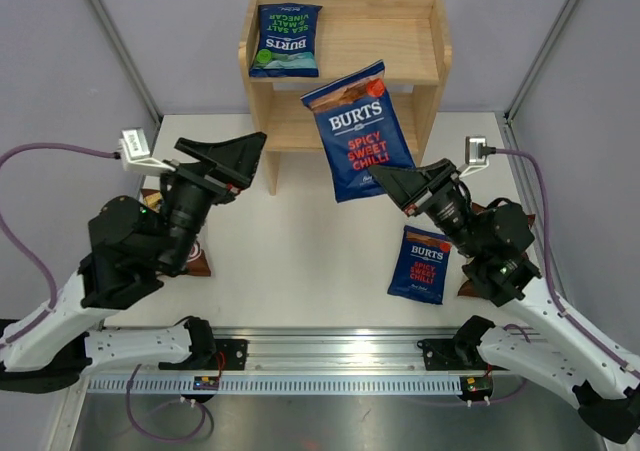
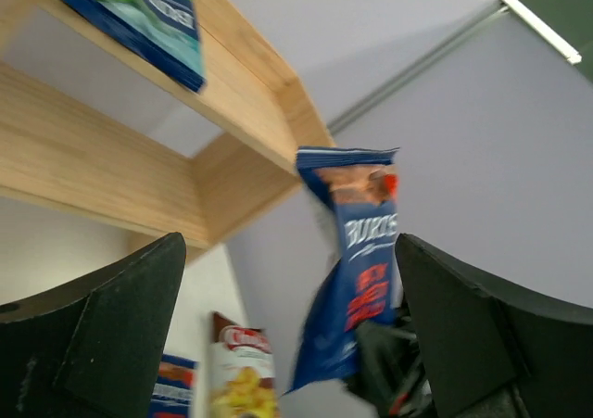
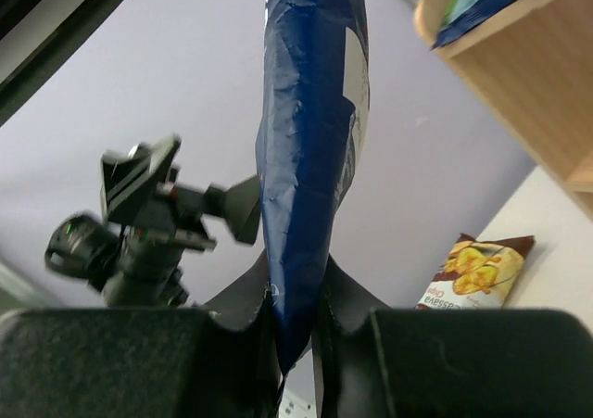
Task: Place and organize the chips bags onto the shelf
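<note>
pinching raised burts bag point(image 1: 358, 131): right fingers point(image 3: 352, 299); left fingers point(image 2: 120, 330) wide, empty

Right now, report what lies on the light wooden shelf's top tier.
On the light wooden shelf, the top tier holds one dark blue, green-accented BURTS bag at its left end. Nothing else shows there; the board beneath that bag is covered.
</note>
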Controlling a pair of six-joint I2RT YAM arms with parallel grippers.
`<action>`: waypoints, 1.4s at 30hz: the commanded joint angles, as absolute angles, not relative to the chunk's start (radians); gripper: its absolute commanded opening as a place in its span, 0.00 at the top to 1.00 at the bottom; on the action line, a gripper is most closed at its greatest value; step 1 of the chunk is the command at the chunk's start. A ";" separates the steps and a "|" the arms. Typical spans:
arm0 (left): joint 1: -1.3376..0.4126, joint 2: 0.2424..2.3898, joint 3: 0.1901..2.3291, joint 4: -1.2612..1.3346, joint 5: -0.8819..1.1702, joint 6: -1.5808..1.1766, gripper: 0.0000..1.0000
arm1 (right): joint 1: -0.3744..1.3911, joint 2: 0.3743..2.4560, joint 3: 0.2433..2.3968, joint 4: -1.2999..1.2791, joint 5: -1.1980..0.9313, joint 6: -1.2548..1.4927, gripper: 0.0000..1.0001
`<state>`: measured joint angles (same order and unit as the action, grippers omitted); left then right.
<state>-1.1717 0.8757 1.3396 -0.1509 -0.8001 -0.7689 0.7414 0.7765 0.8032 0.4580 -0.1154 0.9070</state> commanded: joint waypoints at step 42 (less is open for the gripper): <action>-1.166 0.269 0.885 -0.834 -0.779 -0.469 0.01 | 0.492 1.873 2.218 -0.425 0.130 1.120 0.90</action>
